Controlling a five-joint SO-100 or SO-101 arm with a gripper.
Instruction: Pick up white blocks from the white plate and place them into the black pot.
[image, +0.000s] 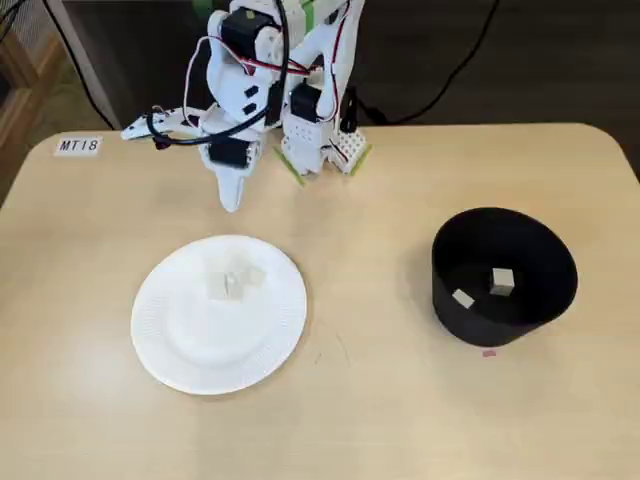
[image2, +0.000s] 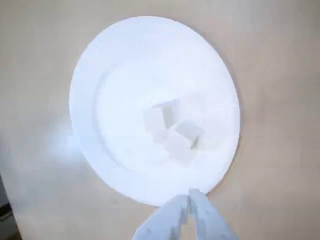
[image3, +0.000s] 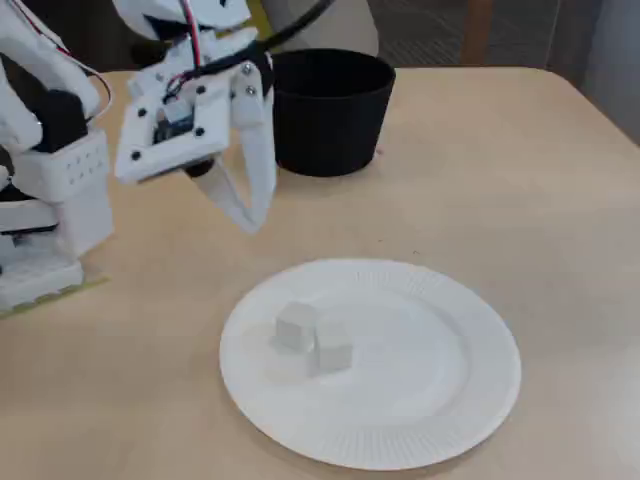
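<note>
The white plate (image: 160, 340) lies on the table at centre left. A small cluster of white blocks (image: 236, 281) sits near its middle; the wrist view shows two, touching, and they also show in a fixed view (image3: 312, 338). The black pot (image: 470, 325) stands at the right with two white blocks (image: 502, 281) inside. My gripper (image: 232, 203) is shut and empty. It hangs above the table just beyond the plate's far rim, fingertips (image2: 194, 196) together at the plate's edge (image2: 85, 100). In a fixed view the gripper (image3: 258, 220) is between the pot (image3: 330, 120) and the plate (image3: 450, 420).
The arm's white base (image: 315, 140) stands at the table's back edge with cables around it. A label reading MT18 (image: 78, 146) is stuck at the back left. A small pink mark (image: 489, 352) lies in front of the pot.
</note>
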